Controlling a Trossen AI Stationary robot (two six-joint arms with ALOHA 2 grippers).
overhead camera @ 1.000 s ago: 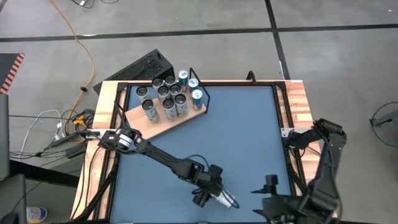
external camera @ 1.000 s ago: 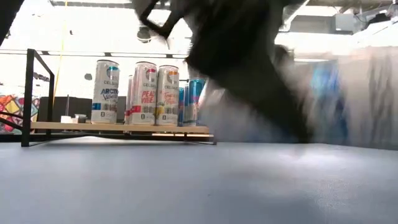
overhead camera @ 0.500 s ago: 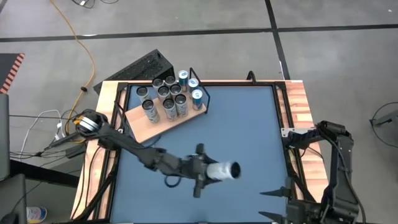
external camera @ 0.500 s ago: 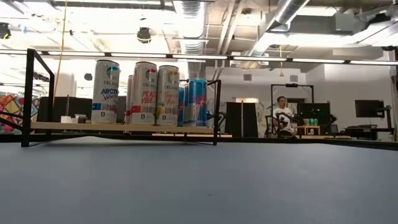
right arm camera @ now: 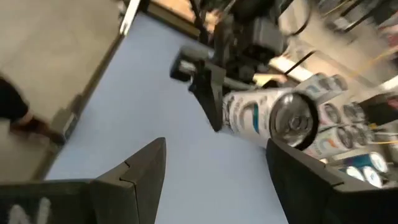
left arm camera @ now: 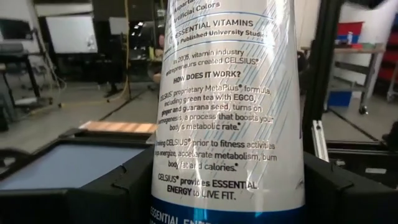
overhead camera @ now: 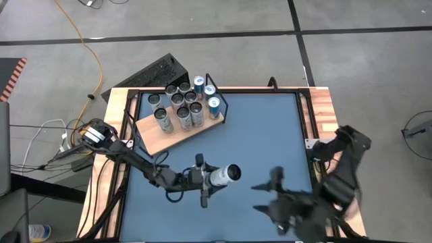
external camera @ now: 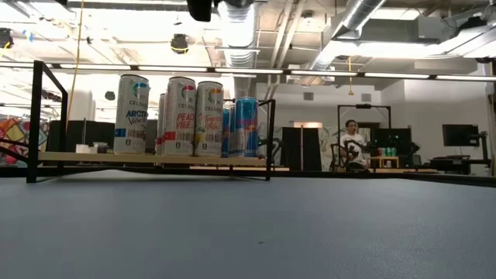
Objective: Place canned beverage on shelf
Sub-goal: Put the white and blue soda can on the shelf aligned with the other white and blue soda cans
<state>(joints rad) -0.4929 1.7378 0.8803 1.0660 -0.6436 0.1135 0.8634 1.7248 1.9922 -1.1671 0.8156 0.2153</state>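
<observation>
The left hand (overhead camera: 204, 179) grips the can (overhead camera: 223, 175) roughly upright above the table's (overhead camera: 270, 135) middle, its top tilted away from the hand. The shelf (overhead camera: 156, 136) lies well off toward the far-left corner. The right hand (overhead camera: 266, 192), nearby, seems spread and empty.

1. Yellow cable (overhead camera: 86, 54) trails across the grey floor beyond the table.
2. Black case (overhead camera: 154, 73) lies beside the table's far edge.
3. Person (external camera: 353, 143) sits in background.
</observation>
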